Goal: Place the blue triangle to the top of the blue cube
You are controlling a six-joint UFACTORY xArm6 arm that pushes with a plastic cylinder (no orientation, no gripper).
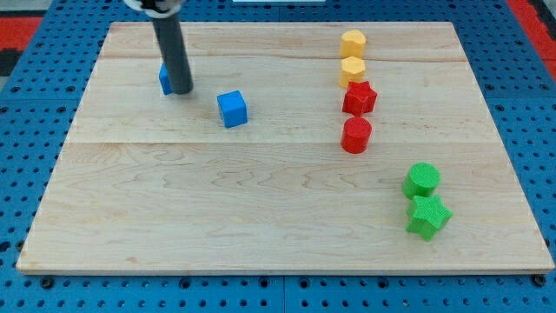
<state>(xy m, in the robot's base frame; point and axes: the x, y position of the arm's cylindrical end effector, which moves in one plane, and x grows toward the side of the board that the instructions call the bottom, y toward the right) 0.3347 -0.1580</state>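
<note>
The tip [180,89], with no hand to grasp, touches the blue triangle [164,79] near the table's top-left corner and should push gently right, staying above the blue cube [232,109].

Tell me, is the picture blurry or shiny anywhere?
Camera view: sharp and evenly lit, with soft small shadows under blocks like the blue cube; no strong glare on the wooden board; my tip hides most of the blue triangle.

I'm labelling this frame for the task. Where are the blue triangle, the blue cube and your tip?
blue triangle [163,79]: camera view, on its visible left edge beside the rod.
blue cube [232,109]: camera view, on its front face.
my tip [180,89]: camera view, on the rod's lower end.
</note>
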